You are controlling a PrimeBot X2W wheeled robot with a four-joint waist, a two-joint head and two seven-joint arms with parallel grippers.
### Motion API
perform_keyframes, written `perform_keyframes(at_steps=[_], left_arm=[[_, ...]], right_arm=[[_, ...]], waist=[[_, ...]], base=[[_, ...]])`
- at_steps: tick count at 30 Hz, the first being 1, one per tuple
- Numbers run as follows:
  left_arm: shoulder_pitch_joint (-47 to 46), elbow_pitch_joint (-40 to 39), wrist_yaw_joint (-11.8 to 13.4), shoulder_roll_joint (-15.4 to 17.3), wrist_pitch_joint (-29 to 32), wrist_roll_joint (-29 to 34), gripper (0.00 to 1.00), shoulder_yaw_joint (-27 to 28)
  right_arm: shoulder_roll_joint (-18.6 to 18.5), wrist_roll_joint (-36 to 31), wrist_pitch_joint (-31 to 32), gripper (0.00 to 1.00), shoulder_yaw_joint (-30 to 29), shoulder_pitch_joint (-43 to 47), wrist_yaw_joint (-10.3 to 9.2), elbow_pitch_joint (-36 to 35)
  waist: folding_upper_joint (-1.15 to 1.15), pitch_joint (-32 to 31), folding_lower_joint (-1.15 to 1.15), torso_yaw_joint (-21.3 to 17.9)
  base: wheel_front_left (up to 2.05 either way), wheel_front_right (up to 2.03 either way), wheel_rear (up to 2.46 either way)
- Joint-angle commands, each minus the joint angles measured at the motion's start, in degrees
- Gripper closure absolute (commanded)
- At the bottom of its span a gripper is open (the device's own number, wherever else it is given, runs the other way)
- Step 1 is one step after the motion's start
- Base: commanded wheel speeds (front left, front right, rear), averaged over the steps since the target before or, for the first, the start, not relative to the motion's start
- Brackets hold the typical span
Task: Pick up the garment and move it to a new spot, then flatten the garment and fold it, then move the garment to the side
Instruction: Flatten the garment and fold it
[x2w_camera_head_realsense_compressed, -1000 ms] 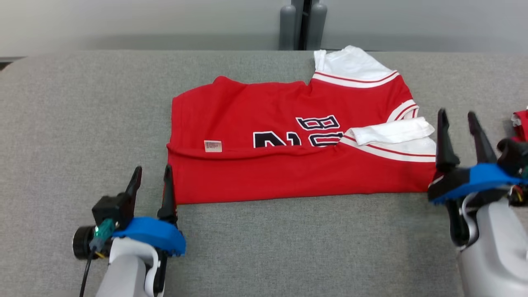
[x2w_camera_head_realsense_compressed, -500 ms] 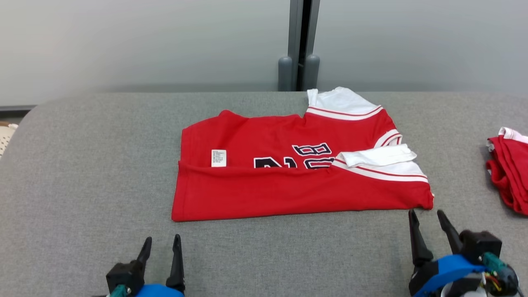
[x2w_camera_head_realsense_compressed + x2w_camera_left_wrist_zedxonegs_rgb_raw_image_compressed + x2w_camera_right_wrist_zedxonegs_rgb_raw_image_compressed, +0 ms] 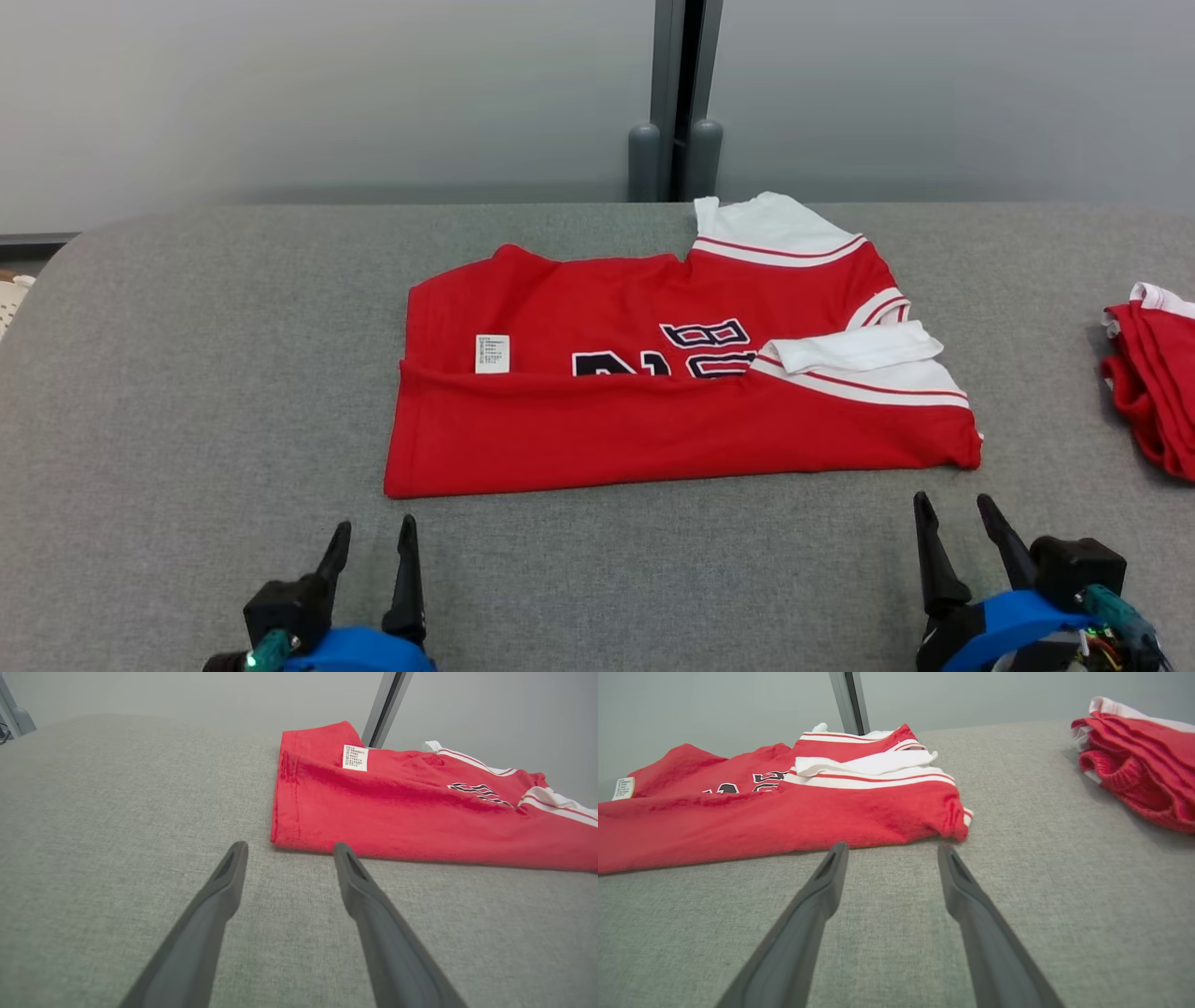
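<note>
The red knit garment with white, red-striped sleeves and dark lettering (image 3: 672,411) lies folded once in the middle of the grey fabric-covered surface (image 3: 187,392), nearer its far edge than its near one. Its long axis runs left to right, parallel to the near edge, with the hem end toward the left edge and the collar end toward the right. A small white care label (image 3: 492,354) shows near the hem end.

Its near fold line faces me, and the next move turns on that: the garment lies straight ahead of both arms, beyond my fingertips. My left end effector (image 3: 375,525) sits just short of the near-left corner, and my right end effector (image 3: 953,501) just short of the near-right corner. Both have their fingers apart, holding nothing and touching no cloth. I judge them about equally near, so a two-armed grasp suits.

Nothing stands between them and the fold. A second pile of folded red and white cloth (image 3: 1144,383) lies by the right edge, well apart, though it limits room on that side. A dark upright post (image 3: 674,93) rises behind the far edge.
</note>
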Motion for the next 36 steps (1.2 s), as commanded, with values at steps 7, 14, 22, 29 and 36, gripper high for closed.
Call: perform_keyframes(at_steps=[7,14,22,29,36], left_arm=[[-8.9,4.3,-1.2,0.0,-0.3,-0.4,0.0,1.7],[-16.2,13.3,-2.0,0.0,-0.3,1.0,0.0,2.8],[-18.3,22.4,-3.8,-0.3,0.4,-0.4,0.0,-0.8],[-18.4,24.8,-4.5,-0.6,0.6,-1.8,0.0,-4.8],[-18.4,26.3,-4.9,-0.8,0.8,-3.9,1.0,-7.6]], right_arm=[[0.0,0.8,-0.2,0.0,-1.2,-5.5,0.0,-0.5],[0.0,0.6,-0.2,0.0,-2.4,-10.5,0.0,-0.2],[0.1,-3.4,-0.2,0.0,-8.1,-16.1,0.0,6.2],[0.1,-7.9,0.0,0.0,-11.4,-19.2,-0.01,18.4],[0.3,-5.3,0.4,1.0,-11.3,-21.6,-0.04,25.0]], waist=[[0.0,5.2,0.0,-0.1],[0.0,9.6,0.0,-1.1],[0.0,11.3,0.0,-1.4],[0.0,11.3,0.0,-0.5],[0.0,11.0,0.0,-0.3]], base=[[0.0,0.0,0.0],[0.0,0.0,0.0],[0.0,0.0,0.0],[0.0,0.0,0.0],[0.0,0.0,0.0]])
